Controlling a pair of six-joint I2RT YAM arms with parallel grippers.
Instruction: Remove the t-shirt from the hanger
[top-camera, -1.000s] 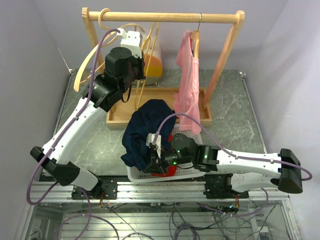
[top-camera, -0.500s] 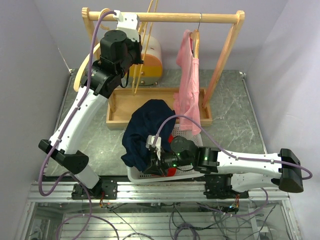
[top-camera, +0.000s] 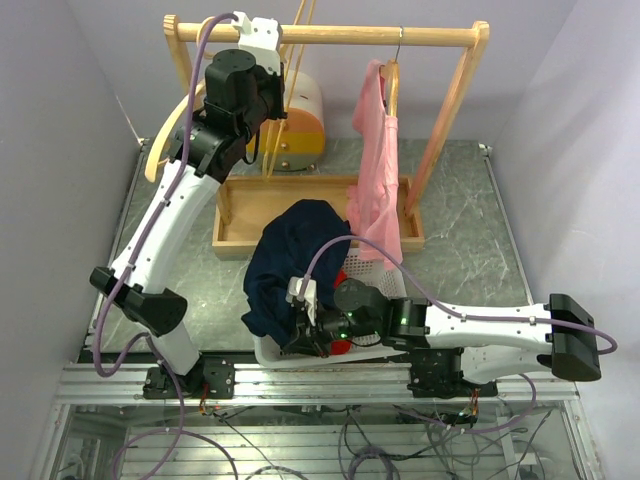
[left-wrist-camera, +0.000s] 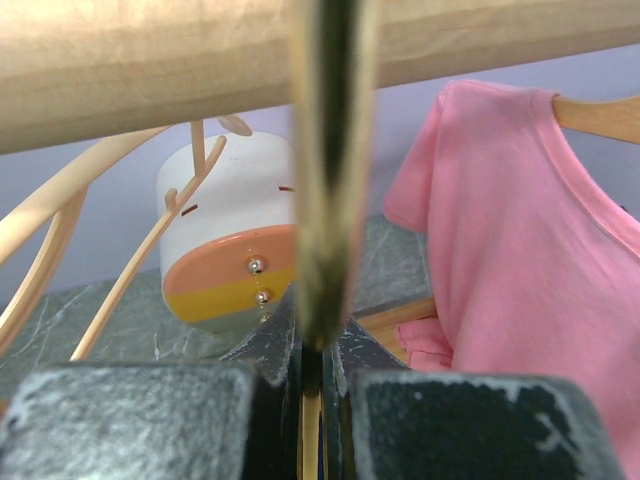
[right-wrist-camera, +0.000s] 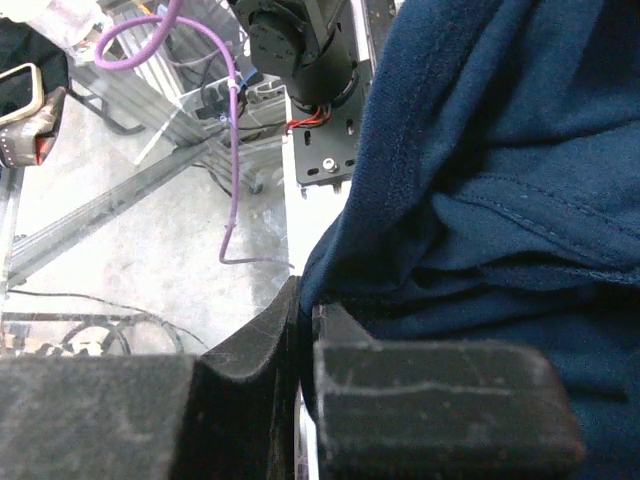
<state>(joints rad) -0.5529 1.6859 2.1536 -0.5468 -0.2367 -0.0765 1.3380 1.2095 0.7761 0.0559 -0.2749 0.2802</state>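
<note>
At 12 o'clock on the table (top-camera: 470, 200) stood the clothes rack (top-camera: 350, 35). At 6 o'clock the navy t-shirt (top-camera: 295, 250) lay heaped over the white basket (top-camera: 383, 272), off the hanger. At 1 o'clock the pink t-shirt (top-camera: 375, 170) hung from the rail. Your left gripper (left-wrist-camera: 312, 365) was clamped on a bare wooden hanger (left-wrist-camera: 325, 200) at 11 o'clock, against the rail. Your right gripper (right-wrist-camera: 305, 330) pinched the navy t-shirt's edge, jaws nearly together.

Grey marbled tabletop (top-camera: 460, 200) carrying a wooden rack's tray base (top-camera: 230, 243), a white basket (top-camera: 272, 350) and a striped canister (top-camera: 305, 115).
</note>
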